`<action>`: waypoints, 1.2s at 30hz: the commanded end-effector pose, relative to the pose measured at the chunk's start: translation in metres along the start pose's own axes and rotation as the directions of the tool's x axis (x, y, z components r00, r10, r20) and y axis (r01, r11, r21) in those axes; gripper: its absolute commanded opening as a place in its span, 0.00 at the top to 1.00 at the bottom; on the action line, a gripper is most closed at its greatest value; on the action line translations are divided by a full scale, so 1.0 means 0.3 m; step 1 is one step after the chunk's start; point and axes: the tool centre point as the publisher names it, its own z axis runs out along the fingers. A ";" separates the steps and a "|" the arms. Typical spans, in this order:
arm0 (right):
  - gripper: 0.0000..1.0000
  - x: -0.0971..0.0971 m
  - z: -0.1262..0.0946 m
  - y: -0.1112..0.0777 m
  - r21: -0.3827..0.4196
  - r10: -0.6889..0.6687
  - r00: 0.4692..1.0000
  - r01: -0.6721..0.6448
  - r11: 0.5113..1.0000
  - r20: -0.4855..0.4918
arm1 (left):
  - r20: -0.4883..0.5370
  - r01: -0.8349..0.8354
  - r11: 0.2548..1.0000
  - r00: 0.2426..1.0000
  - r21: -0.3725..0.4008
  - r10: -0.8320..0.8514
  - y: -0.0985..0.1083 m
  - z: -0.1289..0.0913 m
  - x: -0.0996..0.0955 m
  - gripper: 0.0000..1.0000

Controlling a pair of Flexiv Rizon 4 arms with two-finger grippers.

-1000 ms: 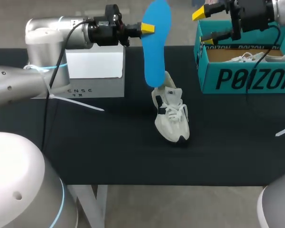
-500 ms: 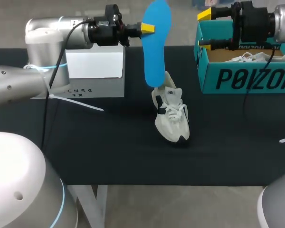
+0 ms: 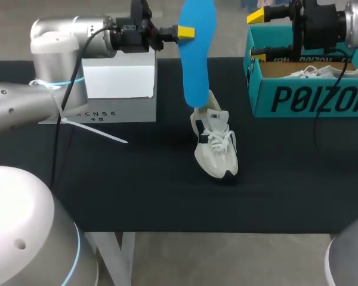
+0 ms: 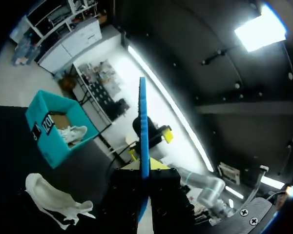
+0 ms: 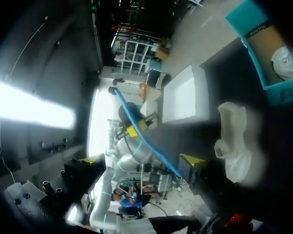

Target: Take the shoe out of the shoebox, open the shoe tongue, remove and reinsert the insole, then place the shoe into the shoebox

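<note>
Slightly higher now, the left gripper (image 3: 187, 32) pinches the blue insole (image 3: 197, 62) above the shoe (image 3: 216, 149); right gripper (image 3: 258, 36) hangs spread at the shoebox's (image 3: 310, 100) left end.

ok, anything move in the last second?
The left gripper, shut on the blue insole, rose slightly and took the insole with it. The right gripper, open over the shoebox's left end, straightened from a tilted pose. The shoe on the table, the shoebox and the grip on the insole are unchanged.
</note>
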 end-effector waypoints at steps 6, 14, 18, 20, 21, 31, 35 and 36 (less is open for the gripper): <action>0.00 0.000 0.006 0.003 0.000 0.001 1.000 -0.001 1.000 0.001 | 0.095 -0.399 0.917 0.912 -0.023 0.399 0.008 0.006 0.026 1.00; 0.00 0.000 0.006 0.003 0.000 0.001 1.000 -0.001 1.000 0.001 | 0.204 -0.941 0.307 0.276 -0.141 0.939 0.005 0.008 0.055 1.00; 0.00 0.000 0.006 0.003 0.000 0.001 1.000 -0.001 1.000 0.001 | 0.192 -0.949 0.242 0.203 -0.203 0.960 0.013 0.011 0.057 1.00; 0.00 0.000 0.006 0.003 0.000 0.001 1.000 -0.001 1.000 0.001 | 0.192 -0.949 0.242 0.203 -0.203 0.960 0.013 0.011 0.057 1.00; 0.00 0.000 0.006 0.003 0.000 0.001 1.000 -0.001 1.000 0.001 | 0.192 -0.949 0.242 0.203 -0.203 0.960 0.013 0.011 0.057 1.00; 0.00 0.000 0.006 0.003 0.000 0.001 1.000 -0.001 1.000 0.001 | 0.108 -0.977 0.024 0.001 -0.212 0.994 -0.002 0.014 0.057 1.00; 0.00 0.000 0.006 0.003 0.000 0.001 1.000 -0.001 1.000 0.001 | -0.008 -0.939 -0.297 -0.301 -0.175 0.954 -0.033 0.021 0.046 1.00; 0.00 0.000 0.006 0.003 0.000 0.001 1.000 -0.001 1.000 0.001 | -0.024 -0.921 -0.352 -0.353 -0.164 0.935 -0.041 0.023 0.049 1.00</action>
